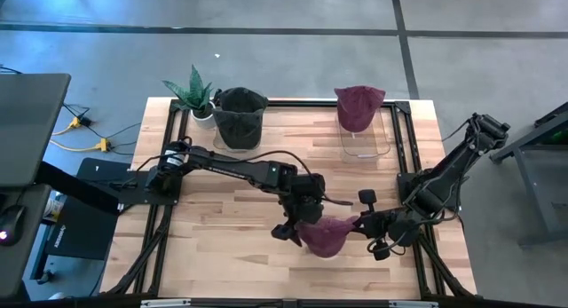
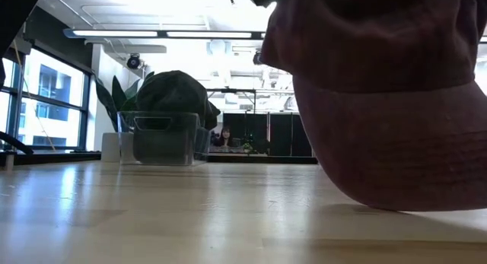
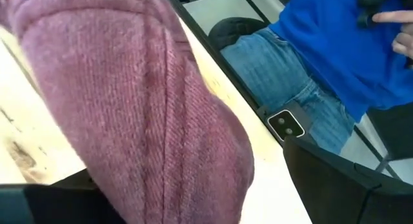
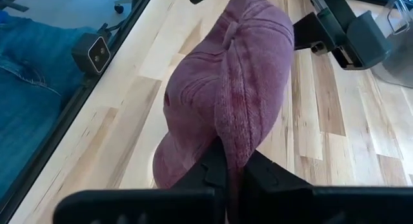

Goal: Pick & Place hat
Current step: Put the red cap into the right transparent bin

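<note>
A maroon cap [image 1: 327,237] lies near the table's near edge, between my two grippers. It fills the right side of the low view [image 2: 380,104] and much of the left wrist view [image 3: 129,108]. My right gripper [image 4: 230,169] reaches in from the table's right [image 1: 366,225] and is shut on the cap. My left gripper [image 1: 293,226] stands at the cap's left side, with the cloth covering its end in its own wrist view. The cap's button [image 4: 227,35] points away from my right gripper. My right gripper pinches a raised fold of the cap's crown [image 4: 233,143] between its two fingers, coming at a slant from the table's right and lying along the fold. The cap's lower rounded part [image 2: 380,203] sits at the tabletop; the rest bulges up beyond the fingers.
At the table's far edge, a second maroon cap [image 1: 358,106] sits on a clear container [image 1: 364,144], and a dark cap on another container [image 1: 240,117] stands beside a potted plant [image 1: 195,93]. A person in blue [image 3: 335,50] stands at the near edge.
</note>
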You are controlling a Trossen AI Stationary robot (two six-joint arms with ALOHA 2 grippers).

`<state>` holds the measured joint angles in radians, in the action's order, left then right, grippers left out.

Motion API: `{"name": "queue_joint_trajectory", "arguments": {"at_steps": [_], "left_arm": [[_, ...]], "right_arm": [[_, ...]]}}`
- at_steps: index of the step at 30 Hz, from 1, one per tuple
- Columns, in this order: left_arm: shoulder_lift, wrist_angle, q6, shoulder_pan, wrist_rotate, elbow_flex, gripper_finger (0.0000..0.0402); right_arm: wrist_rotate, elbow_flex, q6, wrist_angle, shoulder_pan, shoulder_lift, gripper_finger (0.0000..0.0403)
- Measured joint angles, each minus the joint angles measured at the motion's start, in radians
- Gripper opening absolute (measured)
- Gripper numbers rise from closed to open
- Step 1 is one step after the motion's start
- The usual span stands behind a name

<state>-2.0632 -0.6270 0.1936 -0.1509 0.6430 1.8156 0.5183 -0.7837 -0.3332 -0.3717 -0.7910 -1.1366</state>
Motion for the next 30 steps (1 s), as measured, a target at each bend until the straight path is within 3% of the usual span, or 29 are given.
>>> {"name": "queue_joint_trajectory", "arguments": {"at_steps": [5,8,12,15,17,21,25,30], "left_arm": [[0.000,0.017,-0.026,0.000,-0.002,0.000,0.0318],[0.000,0.066,0.017,0.000,-0.056,0.000,0.0278],[0.000,0.117,0.054,-0.002,-0.162,0.000,0.0165],[0.000,0.108,0.064,-0.002,-0.163,0.000,0.0056],[0.000,0.084,0.065,0.000,-0.165,0.000,0.0016],[0.023,0.034,0.081,0.000,-0.201,-0.001,0.0025],[0.089,0.016,0.089,0.000,-0.231,0.002,0.0008],[0.099,0.020,0.041,0.015,-0.253,0.001,0.0008]], "right_arm": [[0.000,0.000,-0.002,0.000,0.000,0.000,0.0004],[-0.001,0.000,-0.007,0.000,0.000,0.000,0.0009],[-0.014,0.000,-0.010,0.000,0.000,0.000,0.0005],[-0.037,0.000,-0.054,-0.004,0.000,0.000,0.0004],[-0.063,0.006,-0.098,-0.001,0.000,0.000,0.0008],[-0.103,0.053,-0.163,-0.002,0.000,0.000,0.0016],[-0.062,0.098,-0.196,0.021,0.003,0.000,0.0029],[-0.106,0.084,-0.125,0.051,0.021,0.006,0.0090]]}}
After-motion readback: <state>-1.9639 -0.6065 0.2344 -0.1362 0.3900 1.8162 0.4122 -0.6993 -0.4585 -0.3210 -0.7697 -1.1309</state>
